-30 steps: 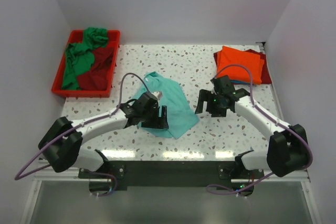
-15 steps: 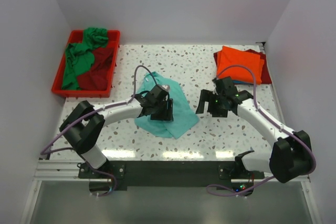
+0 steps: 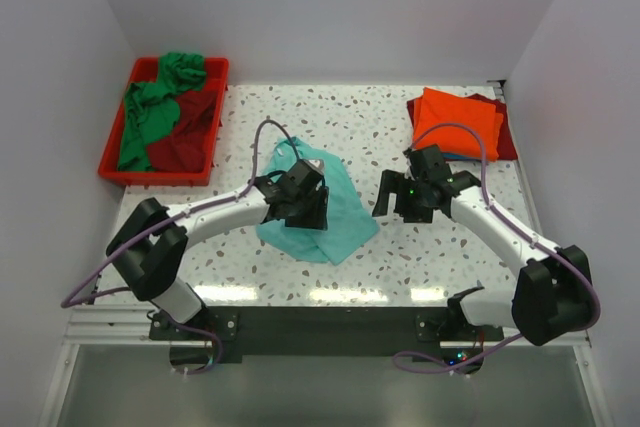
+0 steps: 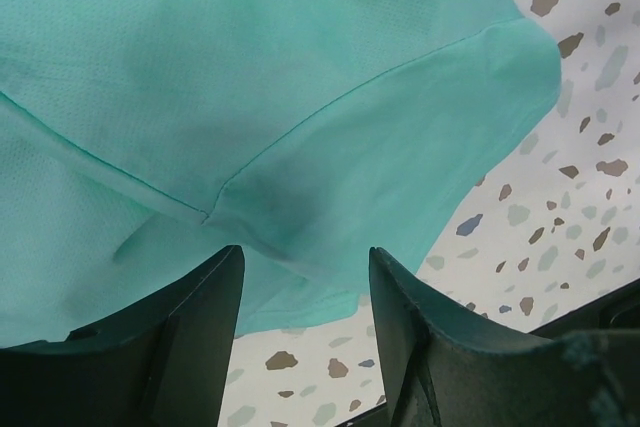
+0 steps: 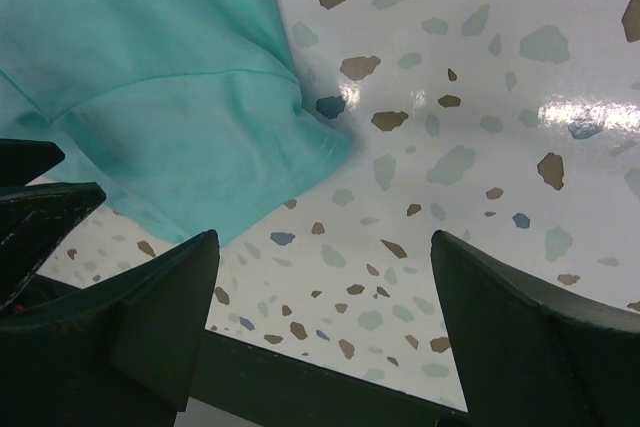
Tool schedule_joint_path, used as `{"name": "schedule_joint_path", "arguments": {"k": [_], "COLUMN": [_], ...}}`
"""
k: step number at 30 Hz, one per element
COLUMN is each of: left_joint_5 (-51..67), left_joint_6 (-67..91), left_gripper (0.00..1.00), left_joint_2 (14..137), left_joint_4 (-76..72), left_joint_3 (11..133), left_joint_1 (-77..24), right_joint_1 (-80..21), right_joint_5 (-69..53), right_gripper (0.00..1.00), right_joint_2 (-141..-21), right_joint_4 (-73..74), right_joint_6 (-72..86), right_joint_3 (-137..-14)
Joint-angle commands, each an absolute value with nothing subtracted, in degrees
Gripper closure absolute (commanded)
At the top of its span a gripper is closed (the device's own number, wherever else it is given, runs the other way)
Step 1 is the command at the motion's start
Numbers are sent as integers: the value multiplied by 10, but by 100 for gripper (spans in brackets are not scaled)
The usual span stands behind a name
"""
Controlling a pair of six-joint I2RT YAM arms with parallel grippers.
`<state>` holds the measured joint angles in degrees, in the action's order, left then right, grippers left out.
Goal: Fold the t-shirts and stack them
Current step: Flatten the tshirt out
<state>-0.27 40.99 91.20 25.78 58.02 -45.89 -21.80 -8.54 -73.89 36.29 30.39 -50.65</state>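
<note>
pincer of the left arm (image 4: 305,257) stands partly open over the teal shirt (image 4: 250,67). right pincer (image 5: 322,242) stands wide above the table (image 5: 480,97), empty.

At least five t-shirts (image 3: 338,212), one red tray (image 3: 160,177), two arms (image 3: 215,219).

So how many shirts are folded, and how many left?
Done: a folded orange shirt tops the pile far right. In hand: the teal shirt lies crumpled, left gripper open over it, right gripper open beside it. Left: green shirt, dark red shirt, in the tray.
</note>
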Motion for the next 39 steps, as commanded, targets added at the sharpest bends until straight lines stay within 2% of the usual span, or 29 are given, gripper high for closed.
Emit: {"name": "schedule_joint_path", "arguments": {"k": [1,8,13,16,17,18,22,26,29,32,33,39], "left_joint_5": [-4,21,25,23,23,25,21,2,-40,-32,-24,-10], "left_joint_6": [411,400,392,386,381,381,375,368,354,315,302,235], "left_gripper": [42,43,55,77,95,100,100,100,100,100,100,100], "left_joint_2": [918,948,966,970,975,976,942,879,811,743,731,715], "left_joint_4": [266,235,233,228,227,230,255,332,386,408,415,468], "left_joint_3": [578,573,583,582,584,588,619,710,764,775,777,782], "left_joint_1": [-461,-461,-461,-461,-461,-460,-459,-440,-389,-295,-248,-168], "right_joint_1": [-219,-219,-219,-220,-220,-220,-219,-219,-219,-219,-221,-267], "right_joint_5": [-85,-83,-76,-74,-74,-73,-69,-75,-98,-120,-127,-172], "right_gripper": [10,10,10,9,9,9,9,9,9,9,9,12], "right_joint_2": [-735,-718,-705,-701,-701,-701,-701,-730,-758,-786,-794,-888], "right_joint_4": [353,361,367,370,371,372,374,370,359,343,333,315], "right_joint_6": [299,300,301,301,301,301,297,290,288,292,292,299], "right_joint_3": [-523,-515,-515,-514,-513,-513,-517,-534,-545,-548,-553,-605]}}
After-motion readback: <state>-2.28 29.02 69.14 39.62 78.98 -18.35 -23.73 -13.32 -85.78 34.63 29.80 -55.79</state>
